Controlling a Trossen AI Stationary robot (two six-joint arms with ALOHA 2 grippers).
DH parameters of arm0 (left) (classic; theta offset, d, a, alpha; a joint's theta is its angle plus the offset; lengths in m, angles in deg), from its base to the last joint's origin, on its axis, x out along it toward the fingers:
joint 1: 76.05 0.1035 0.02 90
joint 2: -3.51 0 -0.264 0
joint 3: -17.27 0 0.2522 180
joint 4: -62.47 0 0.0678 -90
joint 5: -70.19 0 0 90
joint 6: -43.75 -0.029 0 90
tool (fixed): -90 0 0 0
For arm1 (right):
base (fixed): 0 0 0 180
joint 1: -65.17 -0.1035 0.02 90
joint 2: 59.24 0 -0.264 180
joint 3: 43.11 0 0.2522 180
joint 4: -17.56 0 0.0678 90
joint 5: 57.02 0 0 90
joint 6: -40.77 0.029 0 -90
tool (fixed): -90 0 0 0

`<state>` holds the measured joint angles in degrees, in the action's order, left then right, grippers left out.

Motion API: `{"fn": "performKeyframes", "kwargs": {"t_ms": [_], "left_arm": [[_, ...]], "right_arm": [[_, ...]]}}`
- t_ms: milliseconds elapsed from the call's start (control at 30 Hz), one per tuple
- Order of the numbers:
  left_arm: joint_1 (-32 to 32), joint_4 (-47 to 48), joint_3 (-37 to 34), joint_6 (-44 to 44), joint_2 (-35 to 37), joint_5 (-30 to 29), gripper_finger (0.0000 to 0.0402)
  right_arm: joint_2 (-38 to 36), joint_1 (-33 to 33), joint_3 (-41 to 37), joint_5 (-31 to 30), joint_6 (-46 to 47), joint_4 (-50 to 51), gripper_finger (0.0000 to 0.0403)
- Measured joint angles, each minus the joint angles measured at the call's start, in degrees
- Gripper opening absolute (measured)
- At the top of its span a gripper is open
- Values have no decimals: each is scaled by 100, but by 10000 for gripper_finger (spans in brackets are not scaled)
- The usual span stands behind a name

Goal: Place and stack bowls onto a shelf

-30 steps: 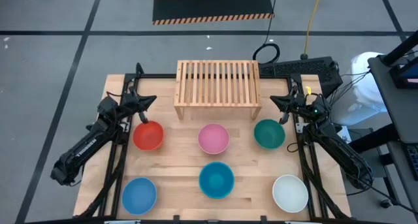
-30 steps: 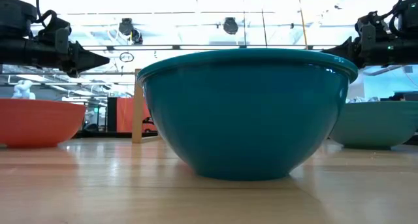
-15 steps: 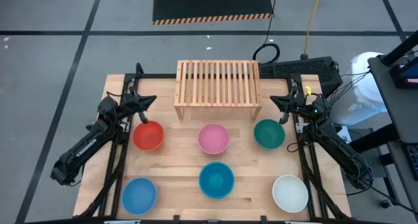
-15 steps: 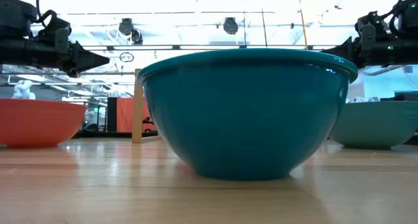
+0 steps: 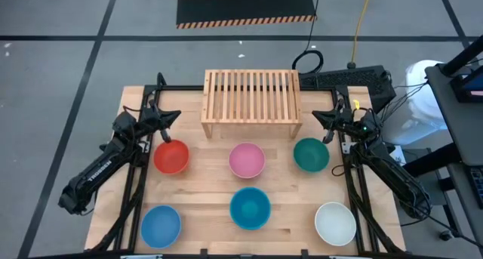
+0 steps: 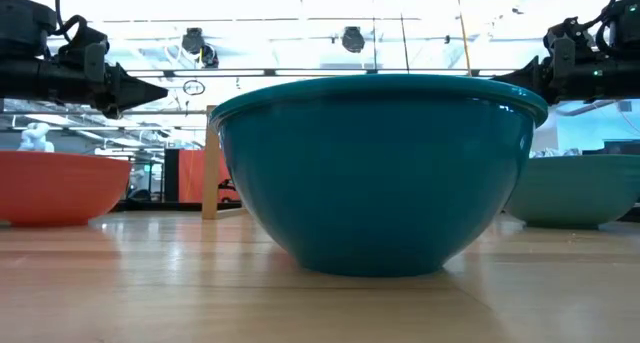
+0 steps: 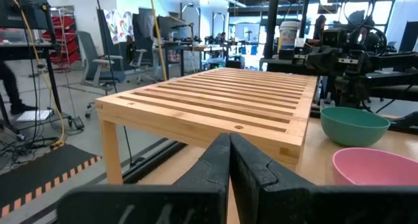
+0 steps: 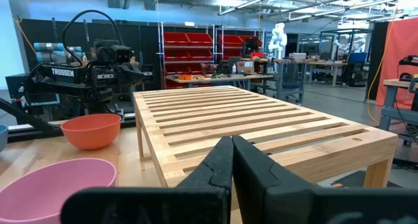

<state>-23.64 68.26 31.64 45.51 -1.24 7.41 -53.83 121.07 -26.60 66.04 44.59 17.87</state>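
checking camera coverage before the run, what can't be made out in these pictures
- Low view: the teal bowl fills the middle and hides the pink bowl and most of the shelf; only one shelf leg shows.
- Low view: the red bowl and green bowl are cut off by the side edges.
- Both wrist views: all but a bit of the blue bowl and the whole white bowl fall outside the pictures.
- High view: the space under the shelf is covered by its slats.

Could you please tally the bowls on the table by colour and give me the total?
red bowl: 1
pink bowl: 1
dark green bowl: 1
light blue bowl: 1
teal bowl: 1
white bowl: 1
Total: 6 bowls, all on the tabletop; 0 on the shelf.
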Motion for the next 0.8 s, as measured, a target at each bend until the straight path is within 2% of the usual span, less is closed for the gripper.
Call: {"fn": "performKeyframes", "kwargs": {"t_ms": [467, 533, 667, 733, 800], "left_arm": [[0, -116, 0, 166, -6, -152, 10], [-3, -201, 0, 731, -6, -153, 10], [-7, -292, 0, 3004, -6, -157, 10], [-8, -197, 0, 3537, -10, -70, 10], [-40, -8, 0, 3632, -13, 207, 10]], "right_arm": [[2, 0, 1, 2, 2, 0, 4], [2, 0, 0, 2, 1, 0, 4], [2, 0, 1, 0, 2, 0, 4], [1, 0, 0, 0, 2, 0, 4], [1, 0, 2, 0, 2, 0, 4]]}}
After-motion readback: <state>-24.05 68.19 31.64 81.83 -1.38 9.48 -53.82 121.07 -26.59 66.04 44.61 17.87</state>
